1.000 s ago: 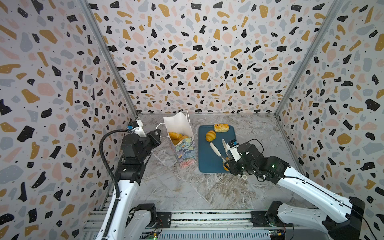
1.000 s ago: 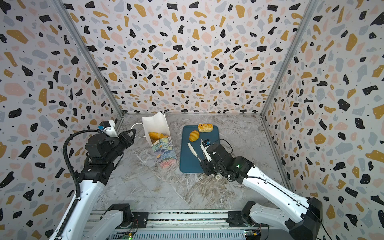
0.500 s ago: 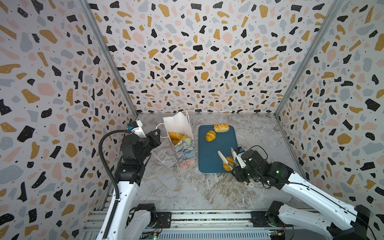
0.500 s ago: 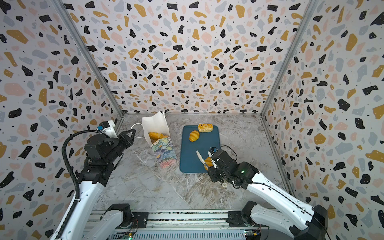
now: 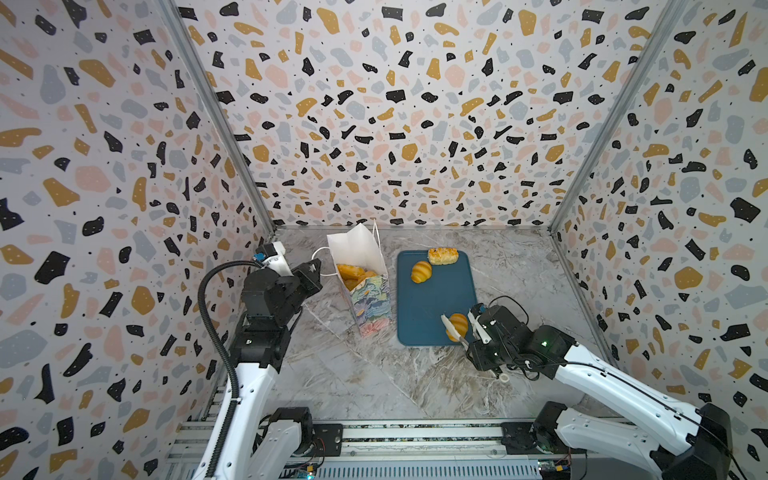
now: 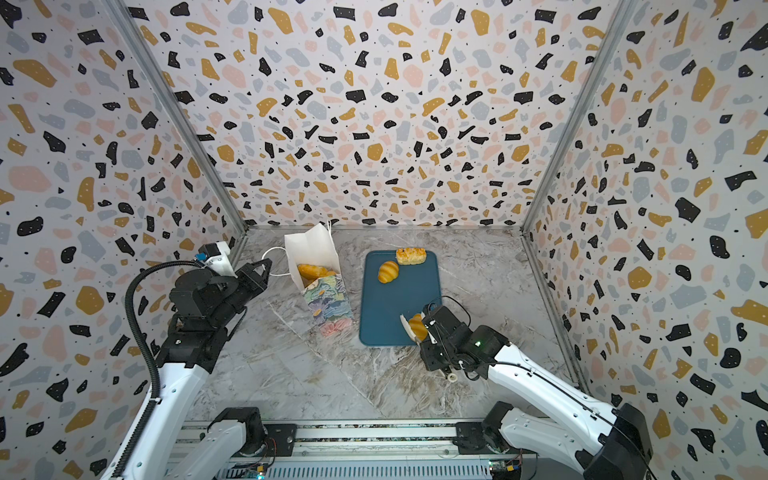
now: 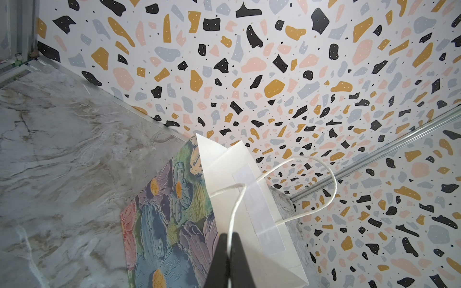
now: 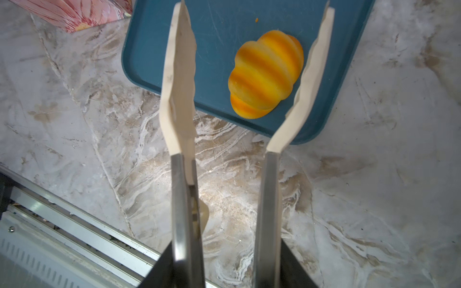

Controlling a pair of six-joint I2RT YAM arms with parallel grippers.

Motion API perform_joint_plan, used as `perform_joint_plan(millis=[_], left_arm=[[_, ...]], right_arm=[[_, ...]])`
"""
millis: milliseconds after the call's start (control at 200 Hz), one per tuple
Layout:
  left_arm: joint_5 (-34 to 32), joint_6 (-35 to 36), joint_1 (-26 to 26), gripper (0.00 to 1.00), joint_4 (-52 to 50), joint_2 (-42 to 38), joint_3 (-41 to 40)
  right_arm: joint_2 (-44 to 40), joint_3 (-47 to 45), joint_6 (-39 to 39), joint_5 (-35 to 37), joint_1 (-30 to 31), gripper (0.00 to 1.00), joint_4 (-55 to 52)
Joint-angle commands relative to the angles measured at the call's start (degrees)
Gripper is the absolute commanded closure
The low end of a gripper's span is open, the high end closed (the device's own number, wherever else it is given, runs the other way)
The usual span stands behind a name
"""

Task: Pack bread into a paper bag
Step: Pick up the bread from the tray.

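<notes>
We took the dark-teal tray (image 5: 436,299) as our mark. Just off the tray's left long edge stood the paper bag (image 5: 371,301), its mouth open and golden bread (image 5: 352,272) showing inside. Beyond the bag, on the side away from the tray, the left gripper (image 7: 228,240) had its jaws pinched together on the bag's white cord handle (image 7: 325,169). In the tray's near right corner lay a striped roll (image 8: 265,74), between the spread blades of the tongs (image 8: 179,99), which the right gripper (image 8: 224,271) clasped by their metal arms. We could not tell whether either blade touched it. At the tray's far end lay a second striped roll (image 5: 421,272) and, nearer the far rim, the crumb-topped piece (image 5: 443,255).
</notes>
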Motion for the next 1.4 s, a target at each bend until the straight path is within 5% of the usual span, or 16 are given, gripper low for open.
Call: perform_joint_plan(millis=[0,806,1392], left_arm=[[1.0,0.5,0.2,1.0,0.3,-0.9,-0.4],[0.9,0.5,0.2,1.0,0.6,-0.3,-0.4],[0.3,0.2,0.2,1.0,0.8,-0.5,-1.2]], right_arm=[[-0.2,-0.4,0.1,-0.3,-1.1,0.49,0.4],[6.8,-2.5,-4.2,-6.1,-5.5,0.52,6.2],[6.7,-0.6,-6.7,-7.5,-6.0,0.79,7.3]])
